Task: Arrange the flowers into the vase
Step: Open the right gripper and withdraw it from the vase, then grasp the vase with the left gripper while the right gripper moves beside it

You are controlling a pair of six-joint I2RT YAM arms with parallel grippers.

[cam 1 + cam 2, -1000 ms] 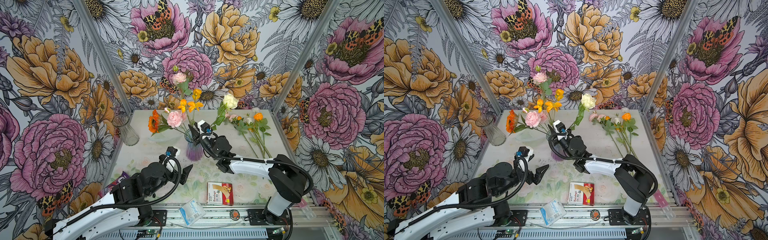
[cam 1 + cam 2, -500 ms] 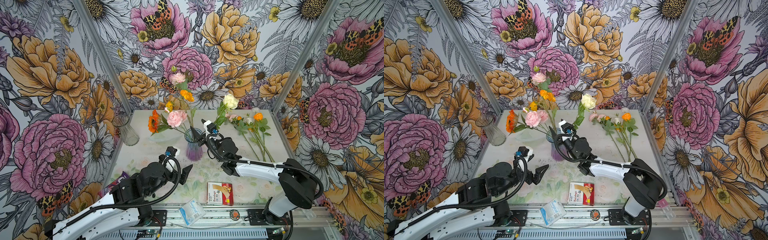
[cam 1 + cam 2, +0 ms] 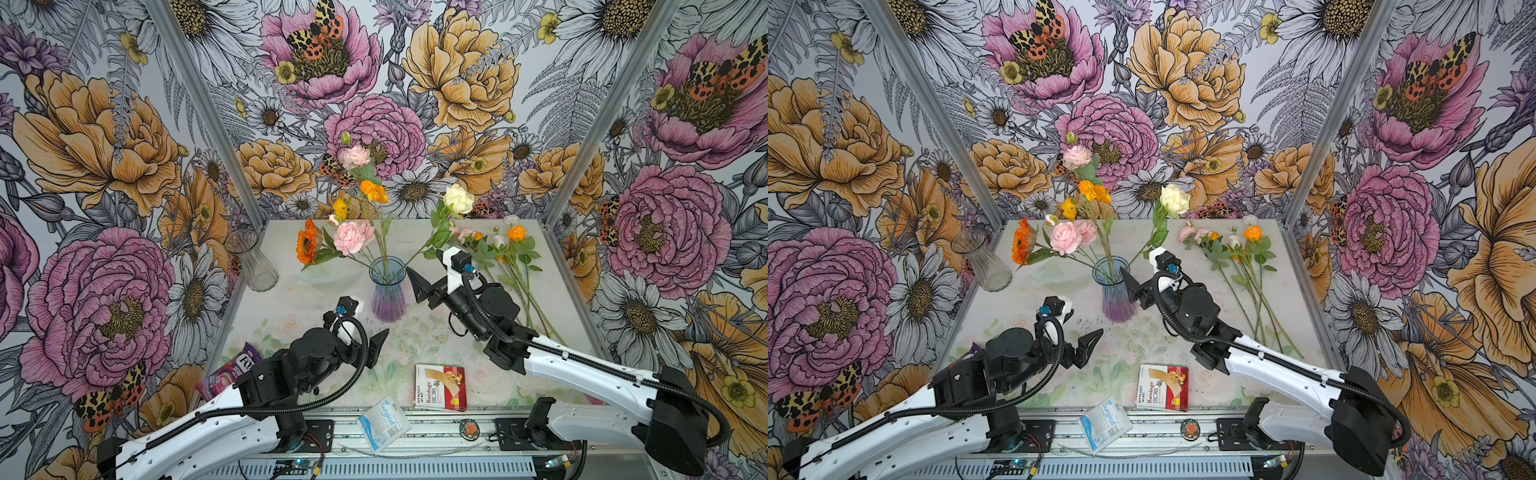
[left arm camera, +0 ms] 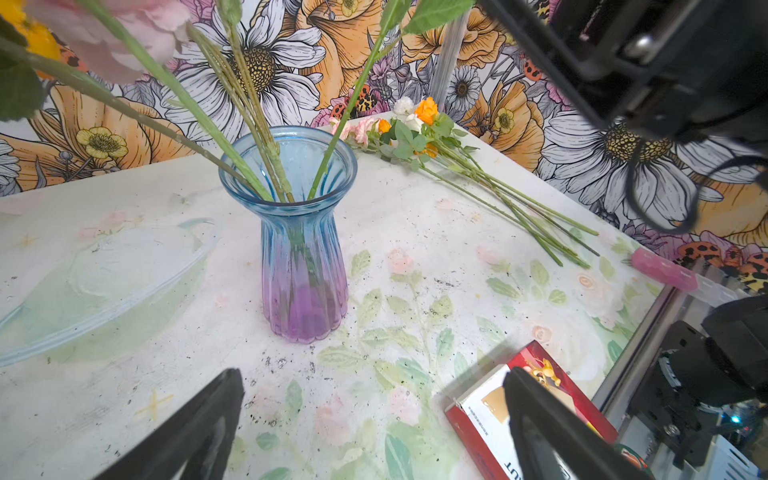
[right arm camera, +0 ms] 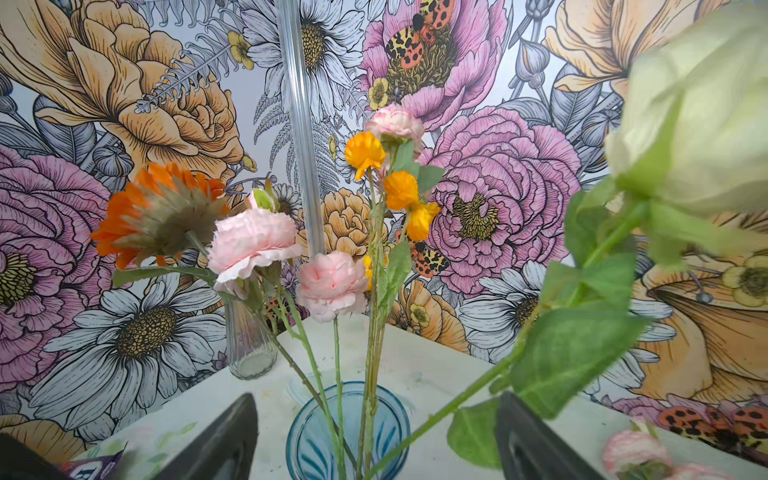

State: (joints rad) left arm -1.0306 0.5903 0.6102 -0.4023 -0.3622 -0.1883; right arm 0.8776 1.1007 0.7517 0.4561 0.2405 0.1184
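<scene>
Blue-to-purple ribbed glass vase (image 3: 387,291) stands upright mid-frame on the pale floral-print bench (image 3: 282,318) in both top views. Green-stemmed flowers with pink, orange and cream heads (image 3: 353,237) stand in it, their stems fanning out of its mouth. An orange daisy-like head (image 3: 306,247) leans left beside two pink ruffled heads. A tall pink one (image 3: 353,156) and small orange-yellow blooms (image 3: 374,191) rise above centre. A cream rose (image 3: 458,198) leans up and right. Loose bunch of green-stemmed flowers (image 3: 505,253) lies flat on the bench at right of frame. Their heads point toward the back wall and their stems run toward the lower right, well apart from the vase. Right pincer (image 5: 376,399) is just right of the vase rim in the top views. Its jaws are spread wide and hold nothing. In the right wrist view the vase mouth and stems show between the black fingers (image 5: 224,436). Left pincer (image 4: 372,376) is below the vase in the top views, apart from it. Its jaws are also wide and empty. Empty clear ribbed glass vase (image 3: 251,262) stands at the left bench edge. Clear shallow plastic dish (image 4: 104,282) sits on the bench, near the coloured vase. Red-and-white bandage box (image 3: 440,386) lies at the lower centre of the bench. White-blue surgical packet (image 3: 384,422) rests on the front rail. Purple snack pouch (image 3: 232,370) is at lower left, partly behind the left arm.
</scene>
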